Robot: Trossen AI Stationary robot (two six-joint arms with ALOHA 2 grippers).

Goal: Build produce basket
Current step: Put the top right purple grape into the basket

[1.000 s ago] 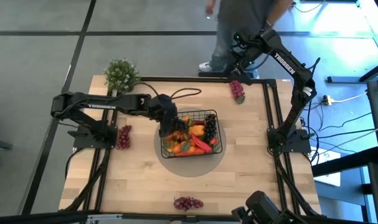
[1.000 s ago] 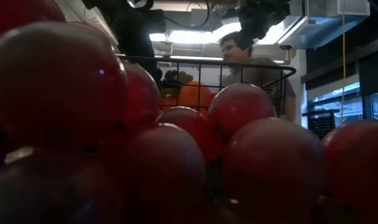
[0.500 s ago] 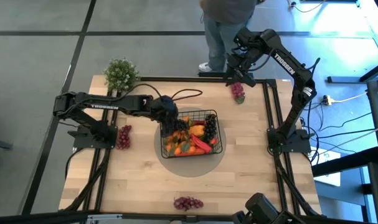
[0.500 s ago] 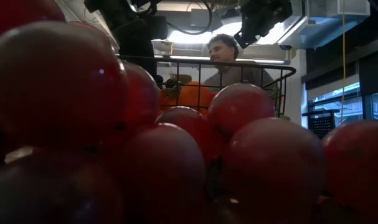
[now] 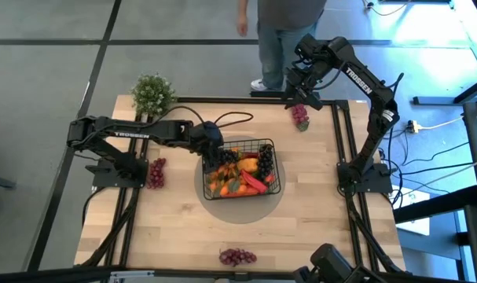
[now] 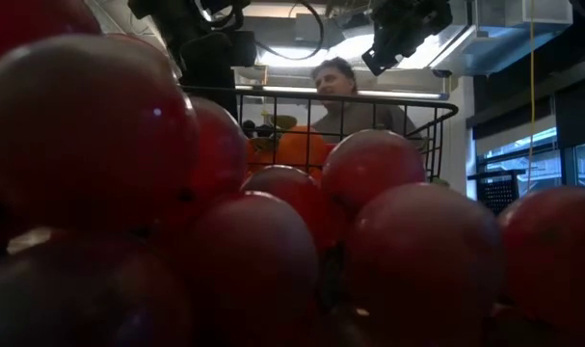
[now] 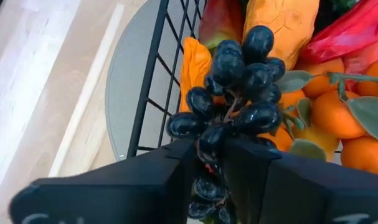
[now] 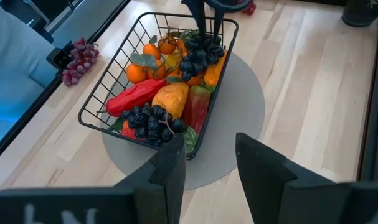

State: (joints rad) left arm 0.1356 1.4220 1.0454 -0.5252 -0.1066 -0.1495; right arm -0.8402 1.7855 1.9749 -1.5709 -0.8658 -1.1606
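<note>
Fingers of my left hand point(image 7: 215, 163) sit barely parted around the dark grapes' point(image 7: 238, 81) stem, bunch hanging lengthwise beyond them inside the basket point(image 5: 242, 169). My right hand point(image 8: 207, 163) hovers half-open, empty.

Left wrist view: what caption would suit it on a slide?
The left gripper lowers a dark grape bunch into the wire basket, beside oranges.

The basket point(image 5: 271, 146) sits mid-bench, heaped with produce point(image 5: 242, 174); the left tool point(image 5: 214, 154) blocks its left rim. Bare bench point(image 5: 317, 228) lies open on the right. Grape bunches point(image 5: 236, 256) may obstruct the near edge. A person point(image 5: 289, 31) stands behind.
</note>
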